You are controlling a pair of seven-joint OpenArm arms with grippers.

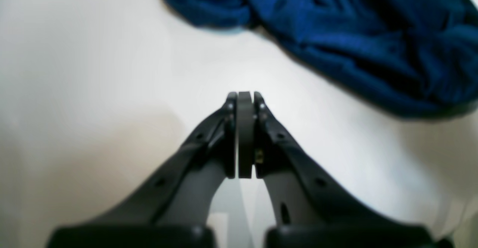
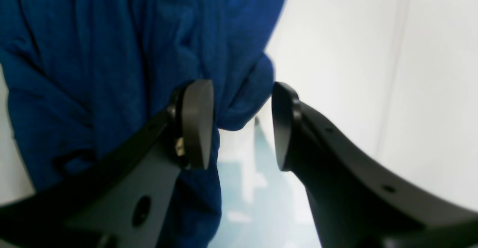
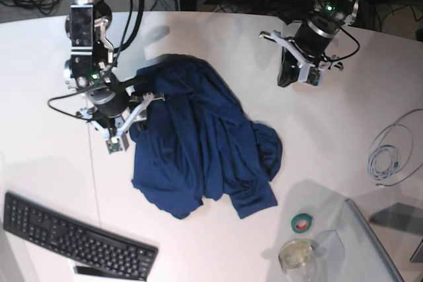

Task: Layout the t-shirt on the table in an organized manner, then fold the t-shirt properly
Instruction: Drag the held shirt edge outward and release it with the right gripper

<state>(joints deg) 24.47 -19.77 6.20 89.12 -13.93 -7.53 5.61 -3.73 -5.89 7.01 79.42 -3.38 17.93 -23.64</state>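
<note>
The dark navy t-shirt [image 3: 198, 143] lies crumpled in a heap in the middle of the white table [image 3: 218, 37]. My right gripper [image 3: 149, 97] is at the shirt's upper left edge, and it is open. In the right wrist view the right gripper [image 2: 242, 124] has a rounded fold of the t-shirt [image 2: 112, 53] just beyond the gap between its pads; one finger [image 2: 198, 124] rests over the cloth. My left gripper [image 3: 285, 78] hangs over bare table to the upper right of the shirt. The left gripper [image 1: 245, 95] is shut with nothing in it, and the t-shirt [image 1: 354, 35] is ahead of it, apart.
A black keyboard [image 3: 73, 236] lies at the front left. A green tape roll [image 3: 302, 222] and a glass jar [image 3: 295, 253] sit front right beside a grey glassy panel [image 3: 380, 242]. A white cable coil [image 3: 390, 156] lies at the right edge.
</note>
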